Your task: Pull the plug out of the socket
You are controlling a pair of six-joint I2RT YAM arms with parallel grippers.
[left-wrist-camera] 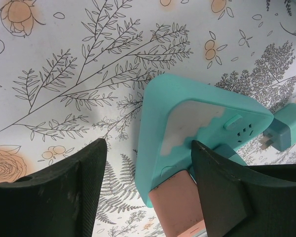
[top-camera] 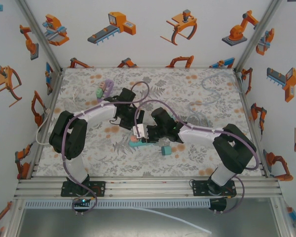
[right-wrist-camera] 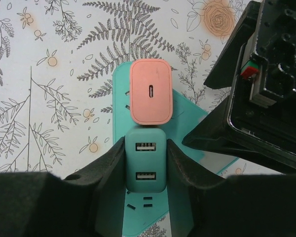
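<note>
On the surface [right-wrist-camera: 39,98], with right end effector [right-wrist-camera: 145,148] clamped on teal USB charger [right-wrist-camera: 145,168] and left end effector [left-wrist-camera: 148,145] apart over socket block [left-wrist-camera: 187,108], pin block, then pull straight out.

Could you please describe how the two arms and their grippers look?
The left arm and right arm have white links and bulky black joints on black bases. A purple cable runs along each. The left gripper and right gripper each have two thick matte-black fingers tapering to wedge-like tips.

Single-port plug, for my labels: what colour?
The plug is salmon pink; clearest in right wrist view.
</note>
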